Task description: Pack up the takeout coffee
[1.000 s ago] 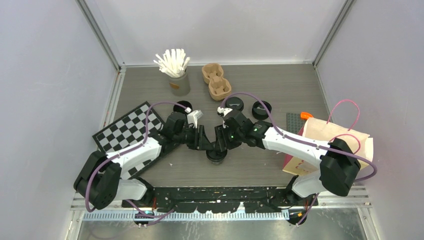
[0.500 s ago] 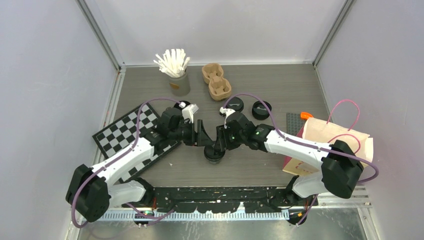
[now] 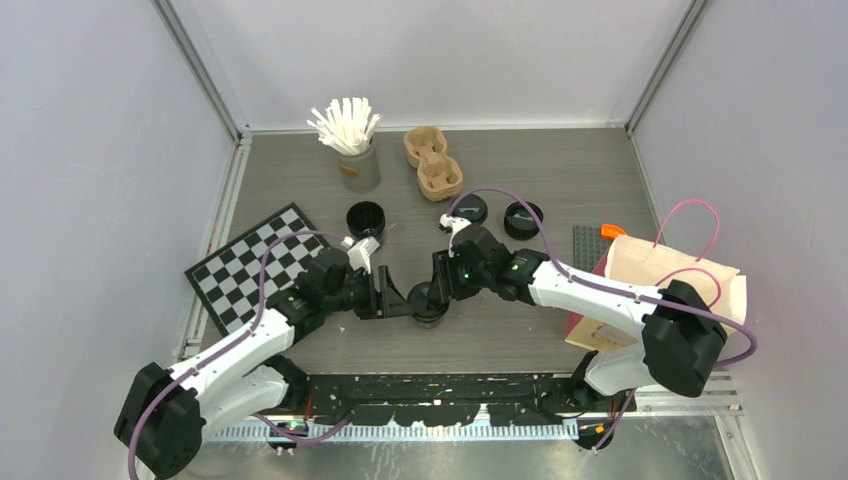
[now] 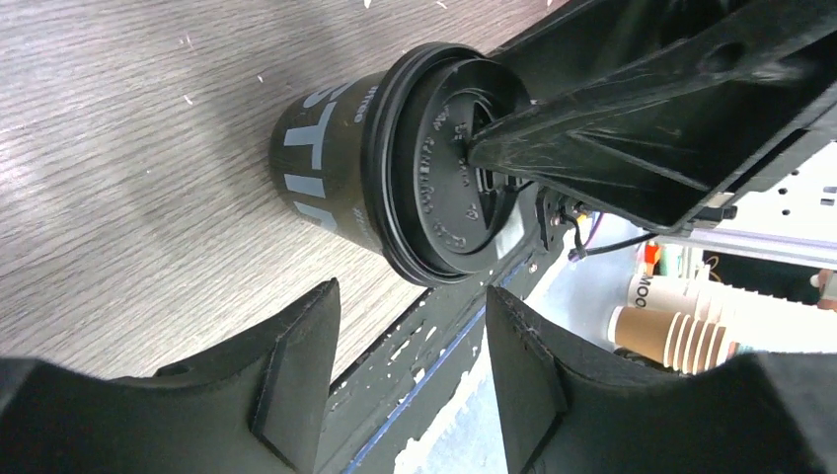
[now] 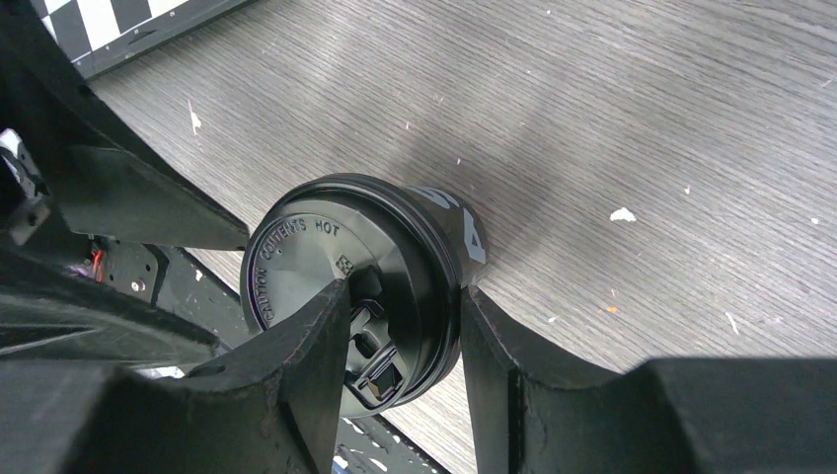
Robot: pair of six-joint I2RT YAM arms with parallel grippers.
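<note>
The black cup [image 4: 316,168], with its lid [image 5: 306,247] on, stands toward 6 o'clock on the worktop [image 3: 560,170]. The left end effector [image 4: 413,291], at the cup's 9 o'clock, is open and clear of it. The right end effector [image 5: 405,294] reaches in from 1 o'clock with one fingertip [image 4: 494,143] on the lid and the other beside the cup; I cannot tell whether it grips.

Two cups are counted: a lidded cup [image 4: 321,163] and an open cup [image 3: 365,217]. Two loose lids [image 3: 470,209] are seen, and one carrier [image 3: 433,160], one stick cup [image 3: 357,168], one chessboard [image 3: 245,265] and one bag [image 3: 640,262].
</note>
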